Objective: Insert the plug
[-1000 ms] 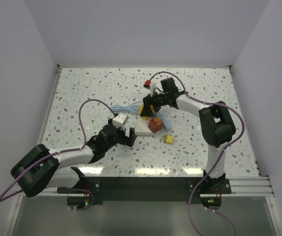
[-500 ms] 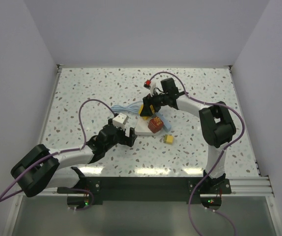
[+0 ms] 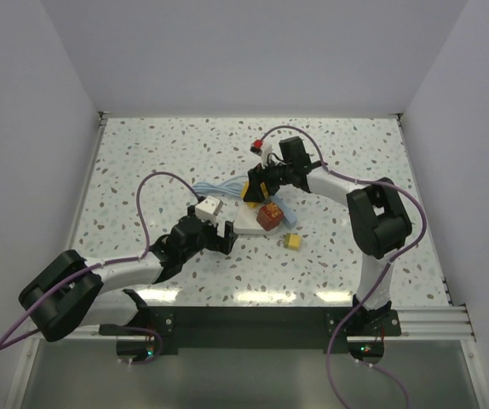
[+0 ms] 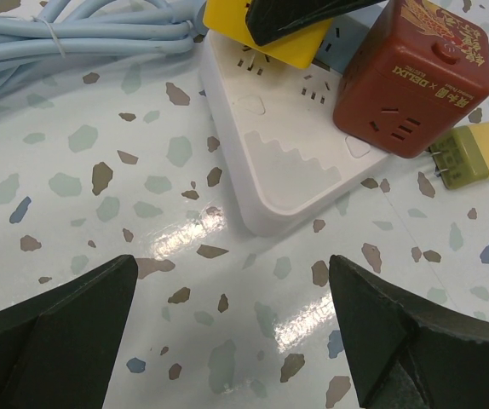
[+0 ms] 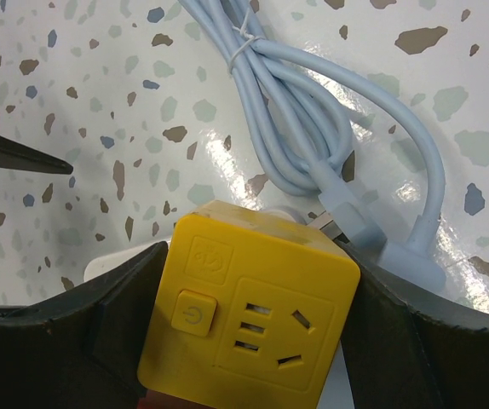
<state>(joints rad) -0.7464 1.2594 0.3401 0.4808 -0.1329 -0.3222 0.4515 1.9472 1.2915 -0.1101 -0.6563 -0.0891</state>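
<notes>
My right gripper (image 5: 253,336) is shut on a yellow cube plug (image 5: 253,315), one finger on each of its sides. The cube carries a power button and socket holes on the face I see. In the top view it hangs at the far end of the white power strip (image 3: 246,221). Whether its pins are in the strip is hidden. My left gripper (image 4: 232,336) stands open and empty just short of the strip's near corner (image 4: 279,170). A red cube adapter (image 4: 415,81) sits on the strip.
A small yellow-green plug (image 4: 474,153) lies on the speckled table beside the red adapter. The strip's pale blue cable (image 5: 313,128) is coiled and tied behind the strip. A red-tipped part (image 3: 257,144) sits on my right gripper's wrist.
</notes>
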